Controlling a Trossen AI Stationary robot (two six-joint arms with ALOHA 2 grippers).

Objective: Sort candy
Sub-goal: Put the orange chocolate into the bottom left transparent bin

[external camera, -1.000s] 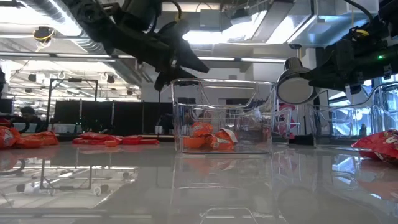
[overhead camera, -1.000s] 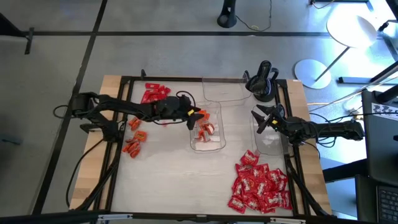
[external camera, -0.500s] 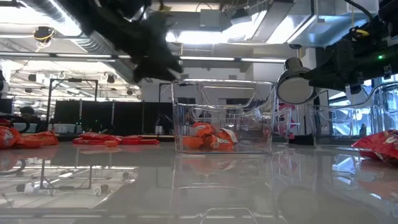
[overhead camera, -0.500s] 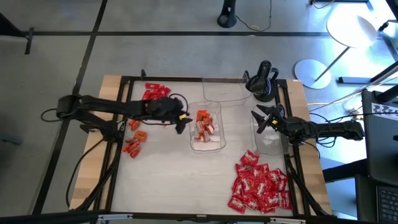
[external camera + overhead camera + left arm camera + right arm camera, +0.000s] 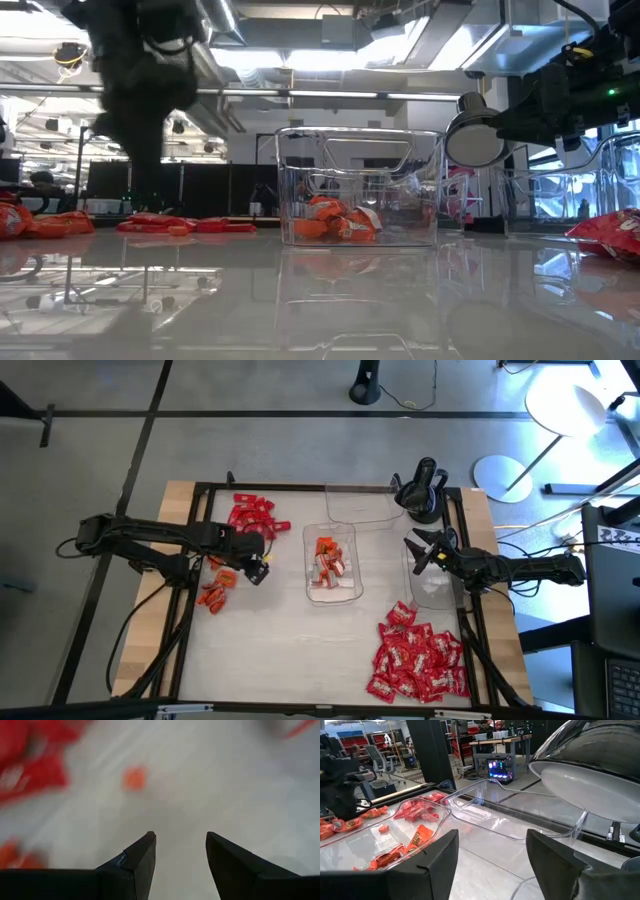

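My left gripper (image 5: 260, 572) (image 5: 181, 842) hovers open and empty over bare table, between the orange candies (image 5: 214, 588) lying loose on the left and the middle clear tray (image 5: 335, 593). That tray holds several orange candies (image 5: 328, 560) (image 5: 335, 222). One orange candy (image 5: 135, 777) and red ones (image 5: 30, 765) show blurred ahead of the left fingers. A pile of plain red candies (image 5: 248, 515) lies at the far left. A big pile of red candies with white marks (image 5: 418, 660) lies at the near right. My right gripper (image 5: 418, 555) (image 5: 492, 840) waits open above the right tray (image 5: 435, 592).
A third clear tray (image 5: 360, 508) stands at the far edge, behind the middle one. A black frame (image 5: 200, 488) runs around the table top. A black stand (image 5: 420, 490) sits at the far right corner. Bare table lies in the near middle.
My left gripper has drawn back from above the middle tray toward the table's left and slightly toward its near edge, coming down closer to the table. The orange candy seen at its fingertips a second ago now lies in the middle tray. The right arm has kept still.
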